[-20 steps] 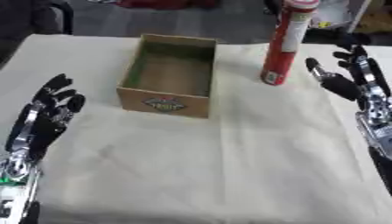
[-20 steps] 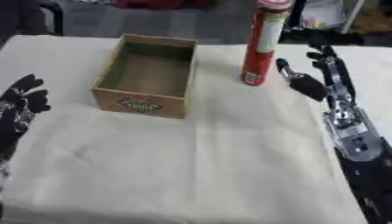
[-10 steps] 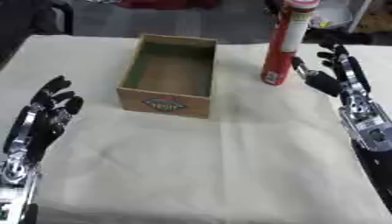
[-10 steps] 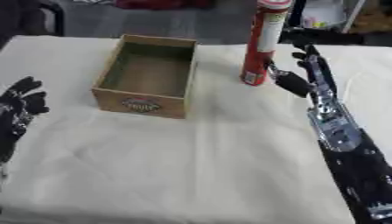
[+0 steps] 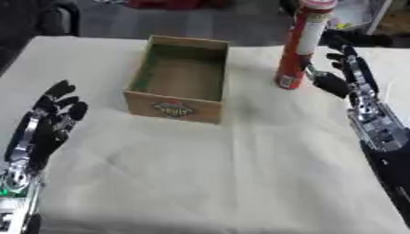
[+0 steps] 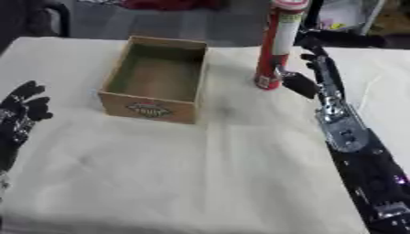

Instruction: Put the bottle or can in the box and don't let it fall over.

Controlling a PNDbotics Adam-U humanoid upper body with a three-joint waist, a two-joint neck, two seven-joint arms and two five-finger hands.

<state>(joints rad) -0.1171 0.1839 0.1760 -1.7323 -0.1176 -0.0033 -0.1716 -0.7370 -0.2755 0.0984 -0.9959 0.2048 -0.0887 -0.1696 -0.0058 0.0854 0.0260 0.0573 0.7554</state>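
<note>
A tall red can [image 5: 299, 45] with a white label stands upright on the cream cloth, to the right of an open cardboard box [image 5: 181, 78] that holds nothing. My right hand [image 5: 346, 75] is just right of the can's base, fingers straight and spread, thumb near the can but apart from it. My left hand [image 5: 46, 126] hovers open near the lower left edge, fingers up, well away from the box.
The cream cloth [image 5: 224, 173] covers the table, with its far edge behind the box and can. Dark objects and clutter [image 6: 340, 39] lie beyond the far right edge, behind my right hand.
My right hand has moved left and forward, closing in on the can's base. The can, the box and my left hand have stayed in place.
</note>
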